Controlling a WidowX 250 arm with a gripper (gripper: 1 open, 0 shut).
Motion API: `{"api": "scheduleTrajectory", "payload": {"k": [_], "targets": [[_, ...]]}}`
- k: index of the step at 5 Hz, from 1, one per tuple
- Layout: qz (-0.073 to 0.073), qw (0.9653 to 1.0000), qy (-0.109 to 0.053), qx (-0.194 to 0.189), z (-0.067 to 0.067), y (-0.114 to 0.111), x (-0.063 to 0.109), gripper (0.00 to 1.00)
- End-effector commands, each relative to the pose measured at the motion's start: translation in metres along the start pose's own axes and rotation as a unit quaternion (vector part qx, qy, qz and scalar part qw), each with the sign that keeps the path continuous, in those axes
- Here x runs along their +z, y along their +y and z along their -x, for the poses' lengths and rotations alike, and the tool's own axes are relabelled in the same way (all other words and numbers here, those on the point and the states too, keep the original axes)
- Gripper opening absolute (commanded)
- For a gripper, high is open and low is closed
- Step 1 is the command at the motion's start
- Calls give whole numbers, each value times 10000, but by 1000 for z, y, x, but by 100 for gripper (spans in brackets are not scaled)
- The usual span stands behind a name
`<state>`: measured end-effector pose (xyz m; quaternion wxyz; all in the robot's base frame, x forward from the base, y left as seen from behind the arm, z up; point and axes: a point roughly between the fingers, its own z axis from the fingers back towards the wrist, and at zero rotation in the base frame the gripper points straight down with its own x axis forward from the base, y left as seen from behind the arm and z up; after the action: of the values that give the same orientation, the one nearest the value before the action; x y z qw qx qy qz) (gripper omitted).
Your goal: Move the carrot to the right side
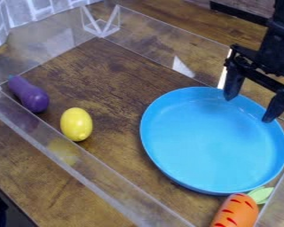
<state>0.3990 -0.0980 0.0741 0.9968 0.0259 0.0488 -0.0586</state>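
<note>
The hand [254,100] hung at the right edge of the view, above the far right rim of the blue plate [209,146]. Its two dark fingers [232,84] pointed downward and stood wide apart, with nothing between them. The tips hovered near the plate's rim; whether they touched it could not be told.

The plate lay flat on the wooden table [109,84], filling most of the right half of the view, and its inside was bare.

The carrot [236,212] lay at the bottom edge of the view, just beside the plate's near rim, partly cut off by the frame. Its orange grooved body pointed down and to the left, and its light-green top [263,194] sat at the upper right, close against the plate. It was well apart from the hand.

Farther left, the yellow lemon toy [75,124] rested on the table, near a clear plastic wall [61,146] that ran along the front. The purple eggplant toy [27,94] lay beyond it, farther to the left.
</note>
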Motion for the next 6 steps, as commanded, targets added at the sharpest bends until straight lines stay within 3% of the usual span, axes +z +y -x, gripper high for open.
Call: {"api": "scheduleTrajectory", "payload": {"k": [1,2,3,4,6], "targets": [[66,9995,-274,-119,-11,4,13,100],[91,9995,-235,-163,-13,15,4,100],[103,9997,-160,-123,-4,12,-10,100],[138,9997,-193,-116,5,7,-19,100],[202,9969,-133,746,14,26,-28,100]]}}
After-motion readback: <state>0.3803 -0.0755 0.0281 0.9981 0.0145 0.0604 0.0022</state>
